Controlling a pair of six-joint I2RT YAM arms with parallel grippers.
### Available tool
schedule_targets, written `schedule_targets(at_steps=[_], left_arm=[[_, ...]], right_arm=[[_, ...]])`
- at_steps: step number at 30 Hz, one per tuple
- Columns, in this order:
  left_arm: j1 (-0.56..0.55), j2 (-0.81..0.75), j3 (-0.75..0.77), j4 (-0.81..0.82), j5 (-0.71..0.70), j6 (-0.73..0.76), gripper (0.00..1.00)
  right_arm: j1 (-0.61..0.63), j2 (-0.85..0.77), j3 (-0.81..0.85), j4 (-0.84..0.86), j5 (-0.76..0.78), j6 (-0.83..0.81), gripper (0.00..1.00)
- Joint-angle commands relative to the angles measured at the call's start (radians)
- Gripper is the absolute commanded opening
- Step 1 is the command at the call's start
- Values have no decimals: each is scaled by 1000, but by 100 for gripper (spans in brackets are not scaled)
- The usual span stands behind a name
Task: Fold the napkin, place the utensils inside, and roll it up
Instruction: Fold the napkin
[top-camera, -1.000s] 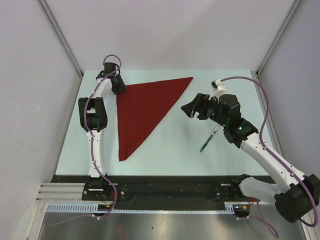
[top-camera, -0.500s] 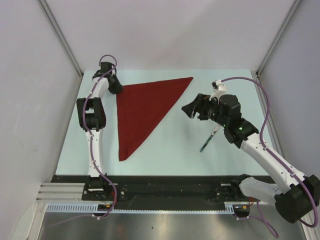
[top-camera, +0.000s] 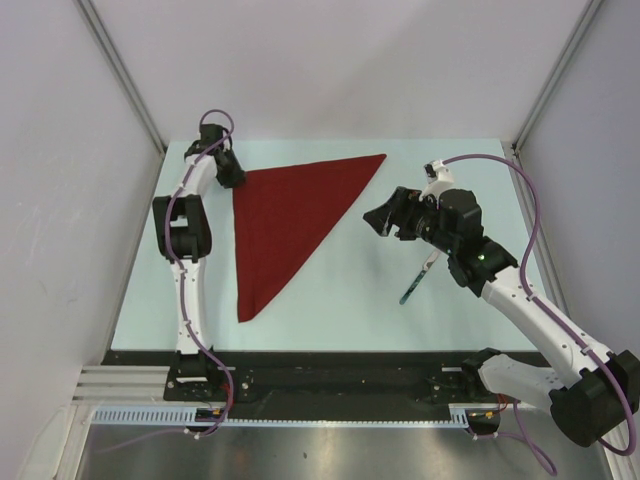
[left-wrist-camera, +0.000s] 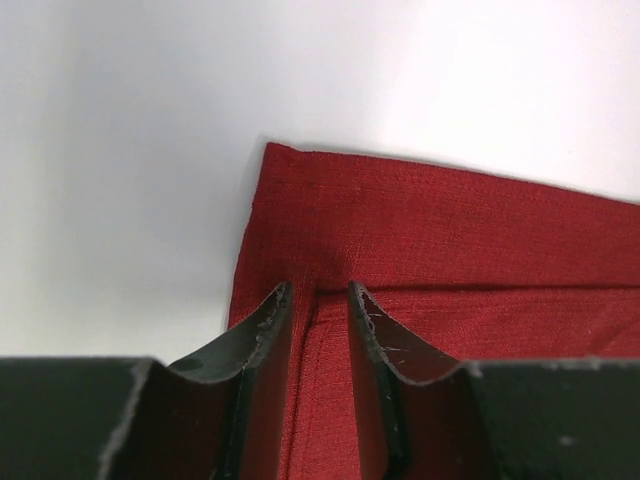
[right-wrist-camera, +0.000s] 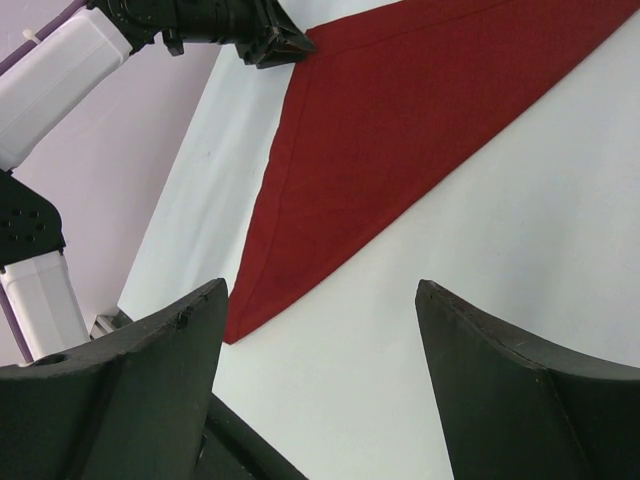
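Observation:
The dark red napkin (top-camera: 285, 215) lies flat as a folded triangle on the pale table, one long point toward the front. My left gripper (top-camera: 232, 176) stands at its far left corner. In the left wrist view its jaws (left-wrist-camera: 318, 287) are a narrow gap apart, tips low over the napkin (left-wrist-camera: 450, 240), cloth showing flat between them. My right gripper (top-camera: 378, 220) hovers open over bare table right of the napkin, nothing between its fingers (right-wrist-camera: 320, 290). One slim utensil (top-camera: 417, 277) lies under the right arm, dark handle toward the front, partly hidden.
The table (top-camera: 350, 300) is walled by white panels at left, right and back, with metal posts at the corners. The right wrist view takes in the napkin (right-wrist-camera: 400, 110) and the left gripper (right-wrist-camera: 280, 45) at its corner.
The left gripper has shifted slightly back and left at the napkin's corner and its jaws have narrowed. The napkin, utensil and right arm have stayed put.

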Motion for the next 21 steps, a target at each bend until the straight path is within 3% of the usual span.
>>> schedule_targets(at_steps=[1,13,16,21], left_arm=[[-21,23,19,-9,62,32,34],[-48,20,11,-29,43,39,32],[-48,19,11,-32,45,38,27],[-48,-4,-21,-3,28,36,8]], right_arm=[[-3,-11,-8,16,-1,3,81],[-8,-13,-1,5,-1,6,81],[-9,-13,0,-1,-1,7,81],[-11,-16,0,-6,0,9,81]])
